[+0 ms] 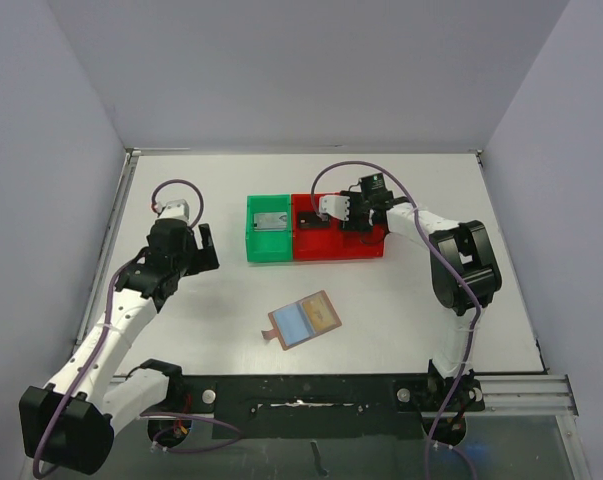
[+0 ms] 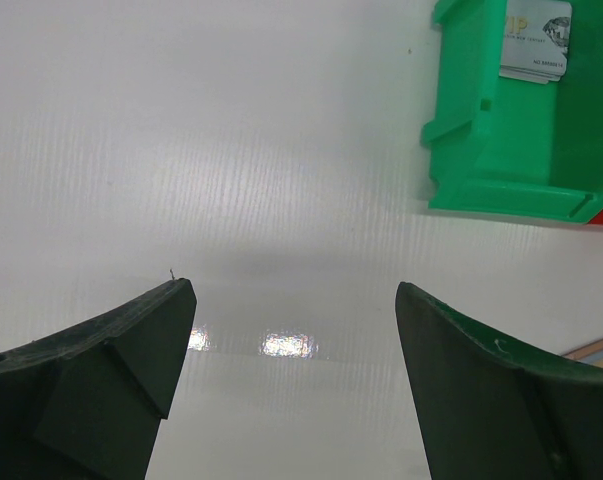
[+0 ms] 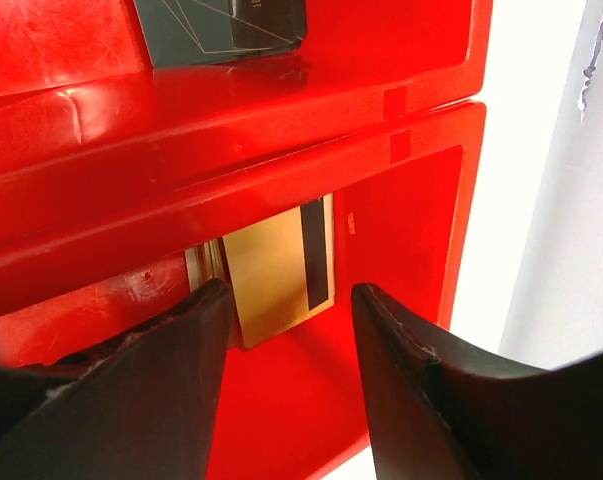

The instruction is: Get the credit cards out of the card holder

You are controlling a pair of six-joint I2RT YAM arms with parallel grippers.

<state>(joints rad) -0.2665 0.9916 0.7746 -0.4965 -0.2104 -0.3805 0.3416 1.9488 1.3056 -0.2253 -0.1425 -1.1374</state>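
Observation:
The card holder (image 1: 303,320) lies open on the white table, near the front centre, showing brown leather and light-blue lining; its edge shows at the lower right of the left wrist view (image 2: 596,348). My right gripper (image 1: 317,216) hovers over the red bin (image 1: 371,243), open and empty (image 3: 291,293). A gold card with a black stripe (image 3: 279,270) stands upright in the bin between its fingertips. A dark card (image 3: 221,25) lies in the farther red compartment. My left gripper (image 1: 205,246) is open and empty (image 2: 293,300) over bare table, left of the green bin (image 1: 253,240).
A silver card (image 1: 271,221) lies in the green bin (image 2: 481,150), and it also shows in the left wrist view (image 2: 536,40). The green and red bins stand side by side at table centre. Grey walls close the back and sides.

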